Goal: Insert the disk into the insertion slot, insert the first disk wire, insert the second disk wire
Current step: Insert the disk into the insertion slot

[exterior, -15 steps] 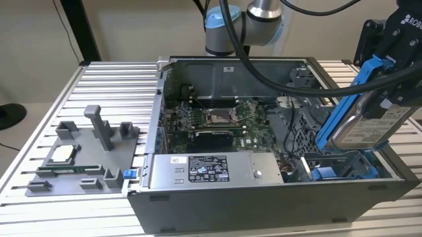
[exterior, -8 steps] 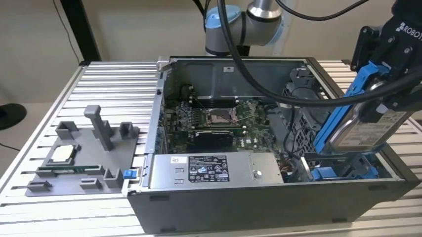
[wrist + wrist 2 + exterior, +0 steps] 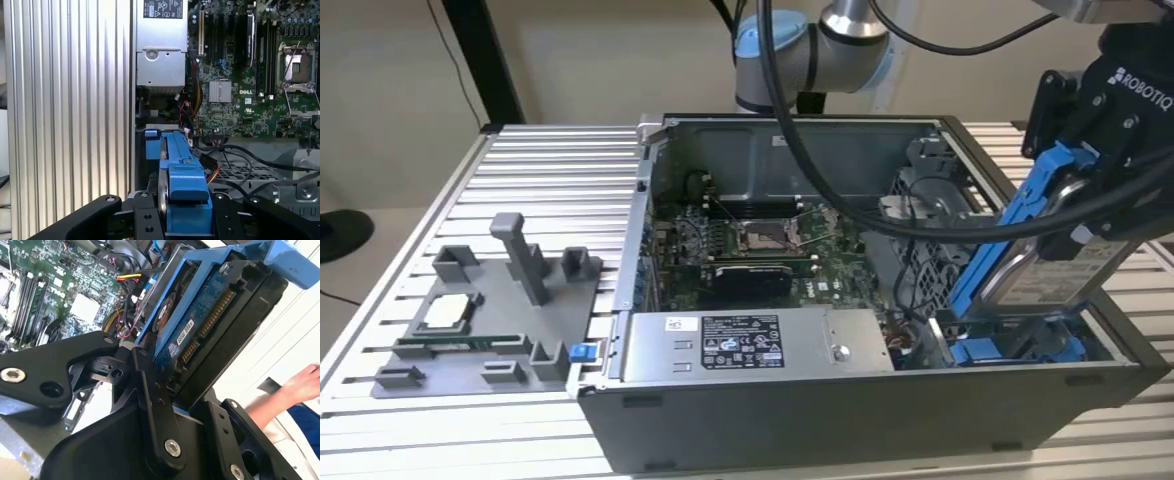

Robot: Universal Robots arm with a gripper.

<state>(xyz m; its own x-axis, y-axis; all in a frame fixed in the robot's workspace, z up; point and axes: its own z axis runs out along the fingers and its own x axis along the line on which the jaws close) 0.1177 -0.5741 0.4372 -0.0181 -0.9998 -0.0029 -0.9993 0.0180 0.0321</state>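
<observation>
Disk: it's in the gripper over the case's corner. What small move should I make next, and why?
Probably ease it down a little while keeping its tilt unchanged. The gripper grips the disk steeply tilted on edge, with its lower end close above the insertion slot and not yet lying in it.

Your silver-grey, blue-framed disk (image 3: 1038, 262) is leaning steeply on edge, lower end hanging at your blue-tabbed insertion slot (image 3: 1025, 348)
</observation>
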